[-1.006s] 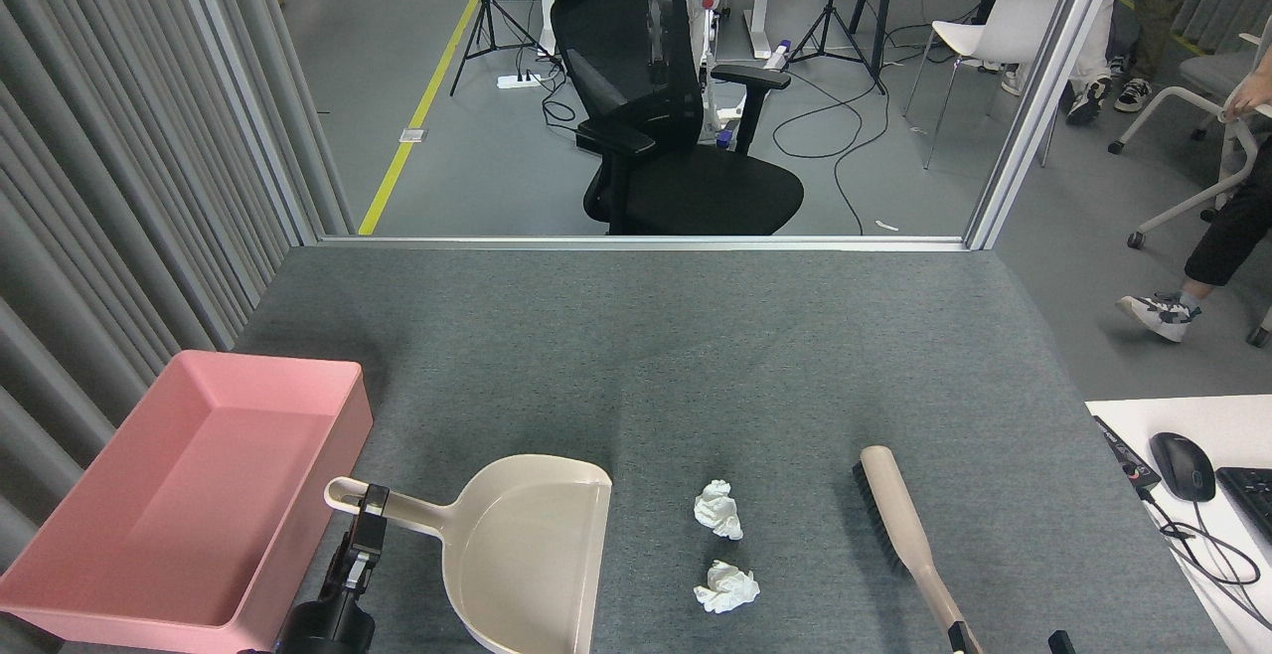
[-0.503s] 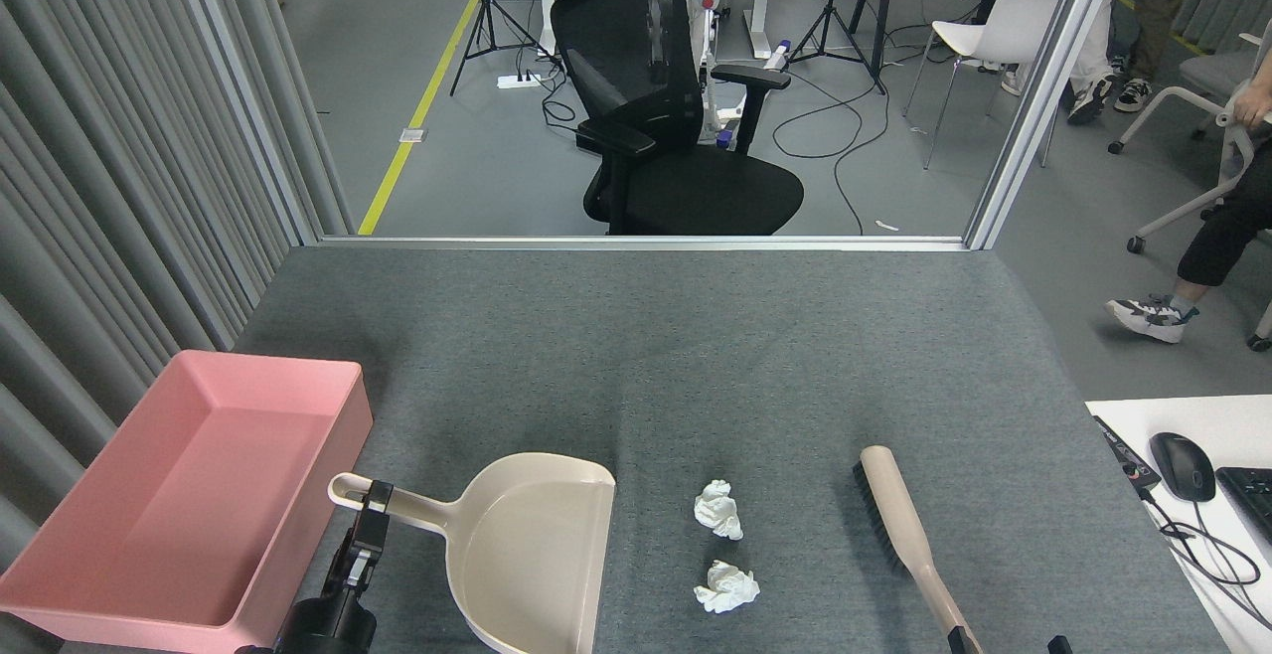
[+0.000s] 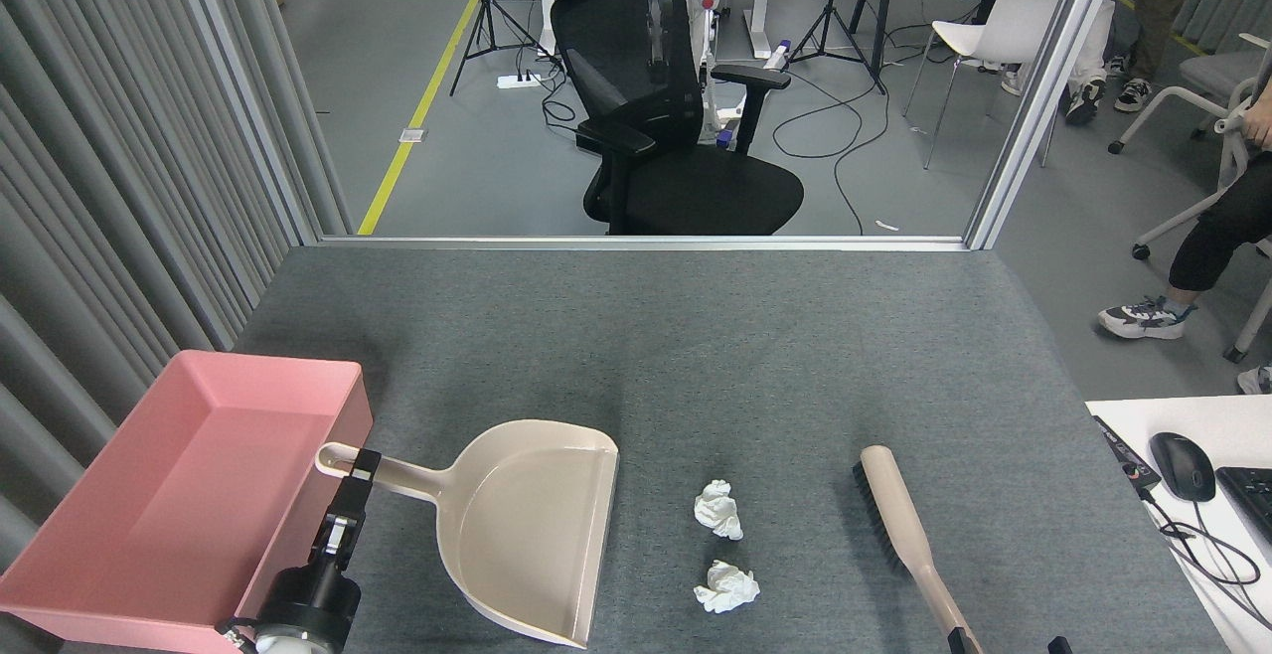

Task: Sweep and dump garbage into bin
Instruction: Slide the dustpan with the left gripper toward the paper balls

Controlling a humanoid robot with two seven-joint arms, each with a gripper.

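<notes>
Bin fills the lower left of the frame, close beside the dustpan whose handle the left gripper pinches shut; a careless swing could knock its rim. Brush lies lower right; the right gripper barely shows at the bottom edge, so its opening cannot be told. Garbage, two wads just right of the pan mouth, might skid past it.

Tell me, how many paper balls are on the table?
2. One wad lies between the dustpan and the brush; the other wad lies just nearer the robot. None shows in the bin or dustpan.
</notes>
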